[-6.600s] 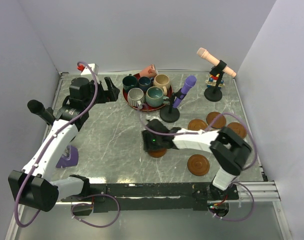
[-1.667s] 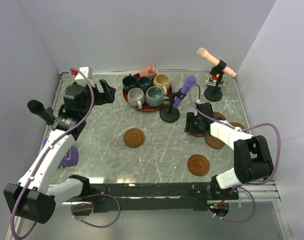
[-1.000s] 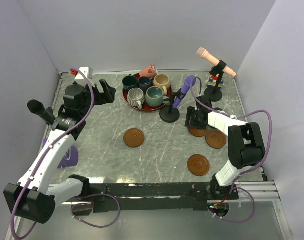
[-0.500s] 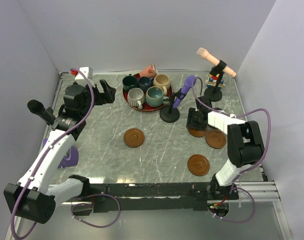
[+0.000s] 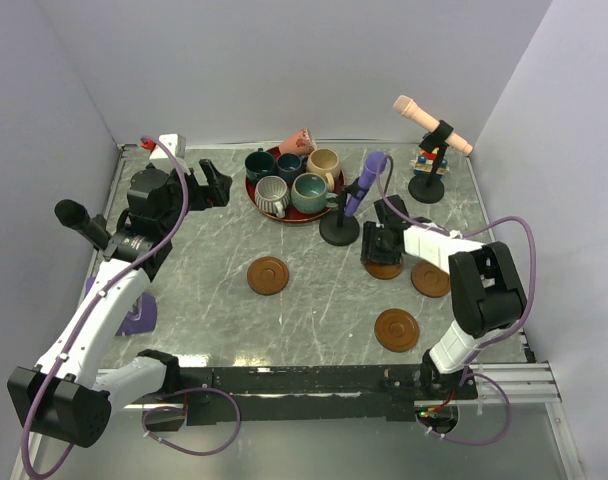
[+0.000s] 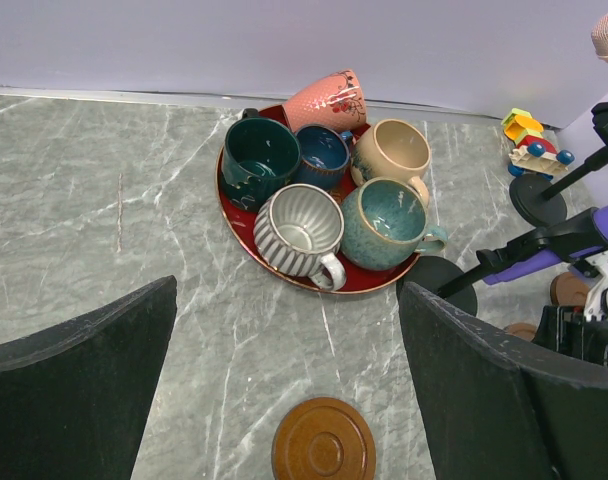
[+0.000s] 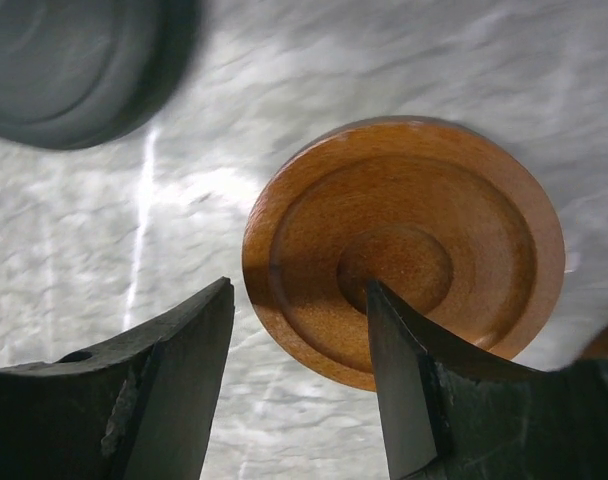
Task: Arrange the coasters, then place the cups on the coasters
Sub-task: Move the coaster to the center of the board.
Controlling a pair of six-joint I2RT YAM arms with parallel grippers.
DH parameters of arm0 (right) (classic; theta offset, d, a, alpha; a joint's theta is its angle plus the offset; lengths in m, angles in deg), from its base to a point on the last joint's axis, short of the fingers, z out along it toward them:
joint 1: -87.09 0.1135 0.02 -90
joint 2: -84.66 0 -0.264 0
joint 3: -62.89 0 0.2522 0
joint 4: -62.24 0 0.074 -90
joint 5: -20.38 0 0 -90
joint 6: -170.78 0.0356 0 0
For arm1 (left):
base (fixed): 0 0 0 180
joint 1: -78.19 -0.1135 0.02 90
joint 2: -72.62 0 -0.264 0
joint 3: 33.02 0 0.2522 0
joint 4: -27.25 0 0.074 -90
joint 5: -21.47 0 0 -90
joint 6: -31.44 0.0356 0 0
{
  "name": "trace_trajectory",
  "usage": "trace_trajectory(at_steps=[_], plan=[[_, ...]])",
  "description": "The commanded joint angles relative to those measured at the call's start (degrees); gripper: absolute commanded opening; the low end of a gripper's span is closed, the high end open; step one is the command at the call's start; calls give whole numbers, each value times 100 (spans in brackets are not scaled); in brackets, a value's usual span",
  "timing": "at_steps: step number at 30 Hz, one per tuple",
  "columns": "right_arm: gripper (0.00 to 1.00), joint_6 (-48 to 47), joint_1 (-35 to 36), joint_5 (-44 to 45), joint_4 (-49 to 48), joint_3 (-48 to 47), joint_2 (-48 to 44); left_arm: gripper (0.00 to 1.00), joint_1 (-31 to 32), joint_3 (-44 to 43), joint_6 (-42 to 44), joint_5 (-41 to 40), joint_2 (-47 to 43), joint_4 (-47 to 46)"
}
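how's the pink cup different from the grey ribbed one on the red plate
Pose: the grey ribbed cup stands upright, mouth up; the pink cup is tipped over, showing its outer wall. Surface: grey is ribbed; pink is smooth with a small red motif. Place: grey is at the near side of the red plate, pink at its far rim. Neither is on a coaster.

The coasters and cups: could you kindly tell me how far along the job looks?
Done: one coaster lies mid-table, apart from the rest. In hand: the right pincer straddles another coaster's rim; whether it grips is unclear. Remaining: further coasters to arrange, and all six cups on the red plate; left pincer open, idle.
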Motion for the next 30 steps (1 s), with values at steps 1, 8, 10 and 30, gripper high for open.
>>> trace_trajectory(at_steps=[1, 8, 10, 30], plan=[[62, 231, 461, -11, 254, 273, -199, 97, 14, -61, -5, 85, -90, -199], [61, 592, 963, 77, 105, 660, -358, 97, 14, -61, -13, 111, -81, -208], [61, 688, 1129, 95, 70, 757, -384, 97, 14, -61, -22, 111, -90, -217], [60, 1954, 1640, 429, -888, 2409, -1473, 97, 14, -26, -66, 155, -54, -234]])
